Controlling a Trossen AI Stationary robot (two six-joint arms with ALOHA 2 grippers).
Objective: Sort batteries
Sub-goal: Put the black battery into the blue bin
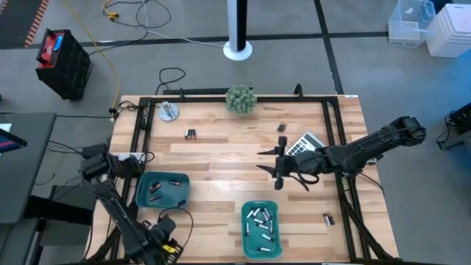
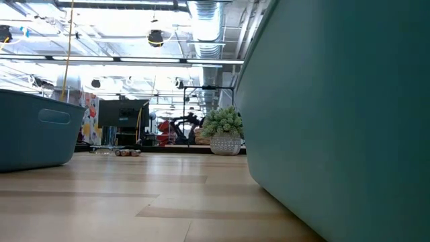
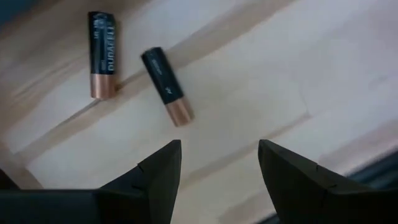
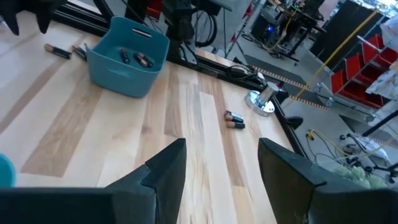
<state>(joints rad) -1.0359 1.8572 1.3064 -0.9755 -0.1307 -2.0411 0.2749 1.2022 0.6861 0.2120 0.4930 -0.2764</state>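
Batteries are split across the table (image 1: 221, 158). Dark coppery-ended cells lie in the left teal tray (image 1: 143, 197); silvery-white cells (image 1: 262, 221) fill the near teal tray (image 1: 246, 243). Loose ones: three cells beyond the left tray, two cells (image 1: 281, 128) near the calculator (image 1: 303, 143), two more just right of the near tray. Two dark cells (image 3: 102, 53) lie on wood just in front of the left tray, under the left gripper (image 3: 219, 163), fingers apart, holding nothing. Right gripper (image 1: 278, 165) hovers beyond the near tray, beside the calculator, fingers spread, empty. A small potted plant (image 1: 241, 99) sits at the table's far edge.
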